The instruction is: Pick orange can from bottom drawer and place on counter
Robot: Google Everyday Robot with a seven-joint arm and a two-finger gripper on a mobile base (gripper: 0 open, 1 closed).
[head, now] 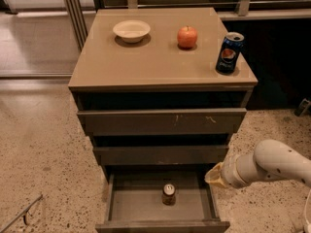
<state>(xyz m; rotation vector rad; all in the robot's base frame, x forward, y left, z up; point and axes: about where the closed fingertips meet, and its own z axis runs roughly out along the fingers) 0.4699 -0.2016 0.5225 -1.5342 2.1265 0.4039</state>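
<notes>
Approach stage — gripper (215,175) at bottom drawer's (146,224) right rim, openness untellable, holding nothing; next, reach in over orange can (168,193) mid-drawer.

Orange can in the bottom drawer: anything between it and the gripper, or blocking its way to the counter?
Nothing visible. The orange-brown can stands alone in the grey bottom drawer; the gripper hangs by its right wall. The tan counter is bare in front of the white bowl, red apple and blue can.
</notes>
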